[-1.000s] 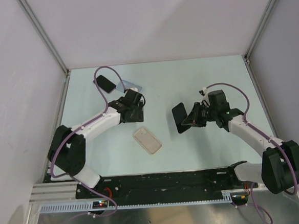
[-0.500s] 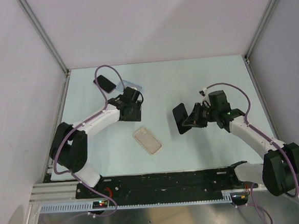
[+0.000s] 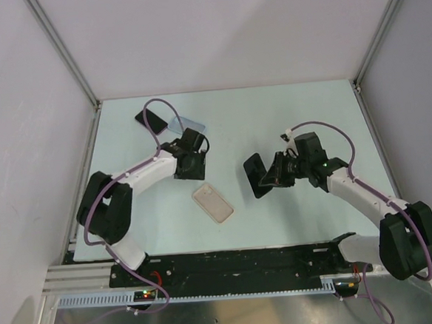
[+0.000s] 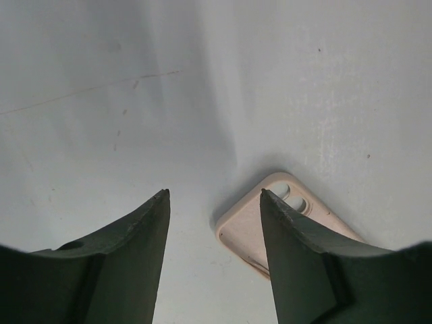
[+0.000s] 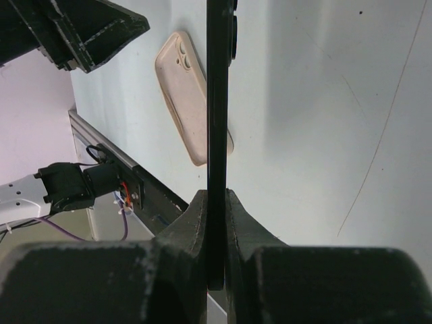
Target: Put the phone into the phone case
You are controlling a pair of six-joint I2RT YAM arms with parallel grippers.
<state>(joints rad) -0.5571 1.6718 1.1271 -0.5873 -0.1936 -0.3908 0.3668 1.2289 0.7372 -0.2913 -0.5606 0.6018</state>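
My right gripper [image 3: 273, 172] is shut on a black phone [image 3: 254, 175] and holds it on edge above the table; in the right wrist view the phone [image 5: 217, 81] shows edge-on between my fingers [image 5: 216, 202]. The light blue phone case [image 3: 186, 123] lies at the far left, beyond my left gripper [image 3: 189, 162]. My left gripper [image 4: 214, 193] is open and empty, pointing down over the table. A beige phone case [image 3: 213, 203] lies near the middle front; it shows by my left gripper's right finger [image 4: 251, 226] and in the right wrist view [image 5: 185, 94].
A second black phone [image 3: 151, 120] lies beside the light blue case at the far left. Grey walls enclose the table on three sides. The black rail [image 3: 238, 263] with the arm bases runs along the near edge.
My right gripper has shifted the black phone a little left and toward the front. My left gripper has moved slightly toward the beige case and is closing.
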